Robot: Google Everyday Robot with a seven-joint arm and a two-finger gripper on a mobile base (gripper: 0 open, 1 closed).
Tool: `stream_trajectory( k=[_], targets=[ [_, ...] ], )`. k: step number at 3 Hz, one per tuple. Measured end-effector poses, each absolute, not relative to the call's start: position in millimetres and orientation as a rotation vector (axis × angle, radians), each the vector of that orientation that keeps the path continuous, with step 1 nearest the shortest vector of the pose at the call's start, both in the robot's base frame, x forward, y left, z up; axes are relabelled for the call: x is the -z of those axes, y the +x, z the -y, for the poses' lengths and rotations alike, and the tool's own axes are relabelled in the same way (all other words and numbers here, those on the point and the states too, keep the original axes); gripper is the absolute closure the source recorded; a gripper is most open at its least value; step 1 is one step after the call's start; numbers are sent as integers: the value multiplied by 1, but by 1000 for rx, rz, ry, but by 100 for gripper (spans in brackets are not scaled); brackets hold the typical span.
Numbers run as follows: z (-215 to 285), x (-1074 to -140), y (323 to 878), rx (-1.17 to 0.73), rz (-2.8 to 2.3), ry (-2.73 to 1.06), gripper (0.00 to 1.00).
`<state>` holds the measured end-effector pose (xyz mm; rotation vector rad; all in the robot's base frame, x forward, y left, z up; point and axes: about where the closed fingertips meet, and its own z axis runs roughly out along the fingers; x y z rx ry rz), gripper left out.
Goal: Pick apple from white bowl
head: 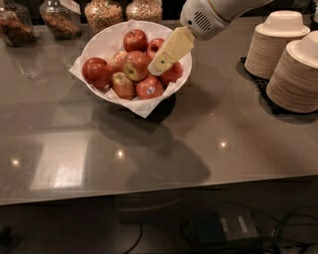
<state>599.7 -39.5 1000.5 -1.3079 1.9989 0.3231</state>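
The end effector (160,63) hangs over the right half of the white bowl (97,40), a pale yellow slab slanting down and to the left from the white arm (206,16). Its tip sits just above the fruit. Seen from this angle, it cannot be told how far open it is or whether it has hold of anything.

The apple (135,65), large and red with a broad yellow-green patch, lies in the bowl just left of the end effector's tip. It seems to be touching the tip or very nearly so, though the view does not settle that. Directly below the tip is a red apple with a white sticker (149,88). A smaller, duller apple (122,85) lies down and to the left. A deep red apple (96,72) sits further left, at the bowl's far side. Another red apple (172,74) is partly hidden beneath the slab.

White paper lines the bowl, and its corners stick out past the rim. The bowl rests on a grey tabletop (223,124). Well to the right of the end effector stand two stacks of beige paper bowls (297,79). Behind it and to the left, glass jars (103,14) line the back edge.
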Motion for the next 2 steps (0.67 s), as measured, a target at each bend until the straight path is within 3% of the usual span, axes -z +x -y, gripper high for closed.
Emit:
stream_trajectory(
  k=[2],
  targets=[
    [5,-983,615,-385,-1880,-1357,0]
  ],
)
